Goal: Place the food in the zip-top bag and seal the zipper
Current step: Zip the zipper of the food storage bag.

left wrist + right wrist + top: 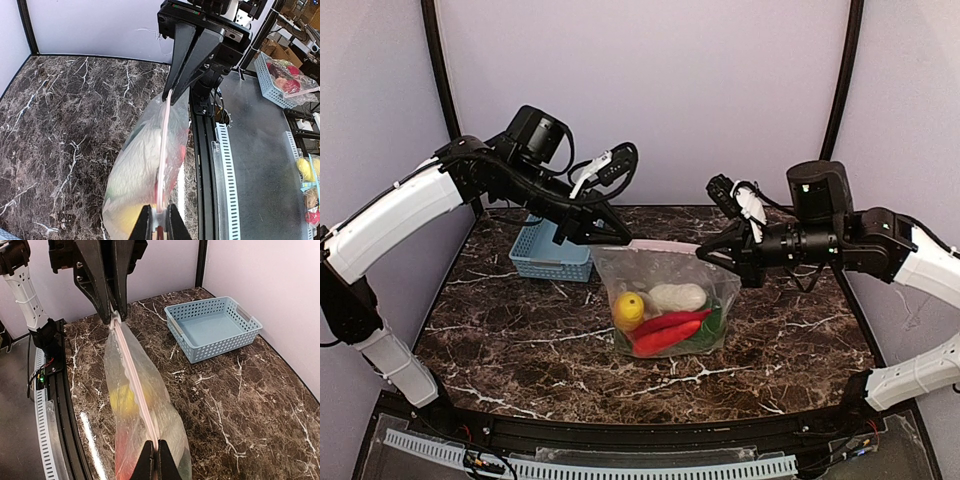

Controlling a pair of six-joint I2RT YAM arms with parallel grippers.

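1. left hand [620, 238] is clamped on one end of the zipper [660, 244]; right hand [706, 252] pinches the other end.
2. the thin pink strip runs taut between them and looks pressed together; a full seal is unconfirmed.
3. the zip-top bag [670, 285], clear floppy film, sags onto the marbled surface [510, 330].
4. the food [660, 312], smooth rounded toys, is already inside.
5. the rigid blue lattice basket [552, 255] sits behind.

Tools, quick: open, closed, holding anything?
Left tool: closed on the pink zipper strip of the clear plastic bag.
Right tool: closed on its other end.
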